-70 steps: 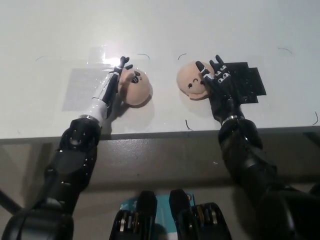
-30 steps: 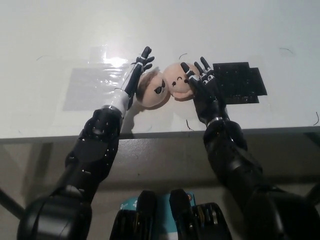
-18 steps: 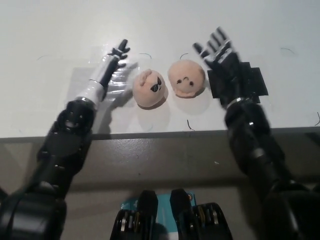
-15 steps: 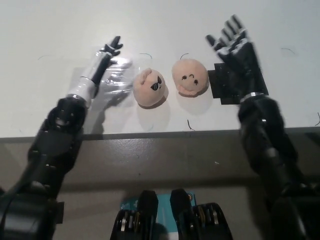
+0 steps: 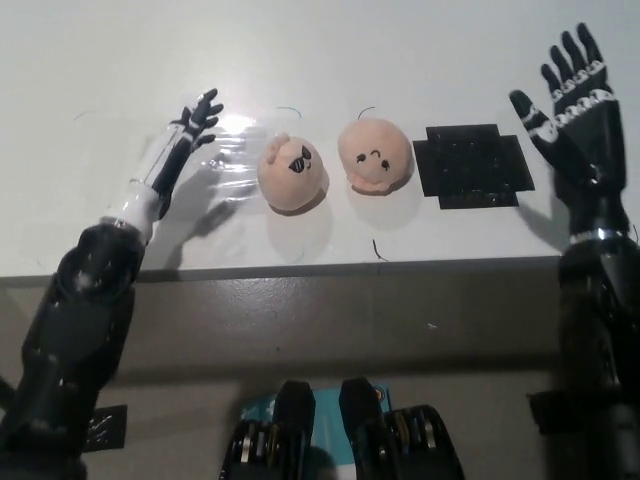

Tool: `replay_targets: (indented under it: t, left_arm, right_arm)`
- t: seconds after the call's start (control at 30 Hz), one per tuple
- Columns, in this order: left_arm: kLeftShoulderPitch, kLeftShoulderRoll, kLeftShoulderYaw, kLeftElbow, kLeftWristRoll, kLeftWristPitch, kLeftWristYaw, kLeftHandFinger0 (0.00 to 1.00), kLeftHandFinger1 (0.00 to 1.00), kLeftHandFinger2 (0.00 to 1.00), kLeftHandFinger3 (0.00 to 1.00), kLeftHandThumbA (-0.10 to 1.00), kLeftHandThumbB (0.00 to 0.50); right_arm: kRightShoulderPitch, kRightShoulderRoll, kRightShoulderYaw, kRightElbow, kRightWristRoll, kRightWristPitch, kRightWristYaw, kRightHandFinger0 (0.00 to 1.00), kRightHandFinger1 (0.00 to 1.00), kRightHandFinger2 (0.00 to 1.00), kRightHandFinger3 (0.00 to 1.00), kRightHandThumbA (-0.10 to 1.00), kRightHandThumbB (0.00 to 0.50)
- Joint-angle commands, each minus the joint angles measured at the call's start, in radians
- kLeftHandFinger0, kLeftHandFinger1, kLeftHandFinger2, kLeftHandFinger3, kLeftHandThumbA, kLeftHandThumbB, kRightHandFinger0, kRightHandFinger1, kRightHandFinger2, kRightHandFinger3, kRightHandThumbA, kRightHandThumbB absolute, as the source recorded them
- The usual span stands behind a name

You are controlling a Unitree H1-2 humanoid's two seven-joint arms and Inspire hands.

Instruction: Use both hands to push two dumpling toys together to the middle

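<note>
Two peach dumpling toys, one with painted black sunglasses, the other with a winking face, lie on the white worktop beside a black grid-textured patch.

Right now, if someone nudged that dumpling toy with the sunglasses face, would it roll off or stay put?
The sunglasses dumpling toy looks soft and rounded, so it would probably slide or wobble rather than roll far. It seems plush and light, likely squashing slightly under a push. The smooth white table probably lets it glide easily.
</note>
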Motion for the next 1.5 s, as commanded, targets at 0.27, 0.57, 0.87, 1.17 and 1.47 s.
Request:
replay_targets:
  t: [0.27,0.57,0.87,1.17,1.47]
  left_arm:
    - [0.431,0.096,0.097,-1.007,-0.187,0.124,-0.042,1.00,1.00,1.00,1.00,1.00,0.377]
    - [0.699,0.103,0.153,-1.210,-0.255,0.083,-0.022,1.00,1.00,1.00,1.00,1.00,0.420]
    - [0.884,0.092,0.159,-1.153,-0.264,0.026,-0.048,1.00,1.00,1.00,1.00,1.00,0.367]
    - [0.931,0.063,0.145,-0.907,-0.151,-0.101,-0.049,1.00,1.00,1.00,1.00,1.00,0.251]
    - [0.862,0.065,0.166,-0.648,-0.145,-0.114,-0.037,1.00,1.00,1.00,1.00,1.00,0.212]
  right_arm:
    - [0.288,-0.032,0.091,-0.672,0.011,0.119,0.041,1.00,1.00,1.00,1.00,1.00,0.186]
    - [0.443,-0.026,0.142,-0.692,0.023,0.106,0.070,1.00,1.00,1.00,1.00,1.00,0.226]
    - [0.570,-0.036,0.158,-0.542,-0.001,0.060,0.069,1.00,1.00,1.00,1.00,1.00,0.231]
    - [0.602,-0.033,0.180,-0.357,0.019,0.020,0.087,1.00,1.00,1.00,1.00,0.99,0.188]
    - [0.594,-0.022,0.184,-0.162,-0.020,-0.045,0.081,1.00,1.00,1.00,1.00,1.00,0.194]
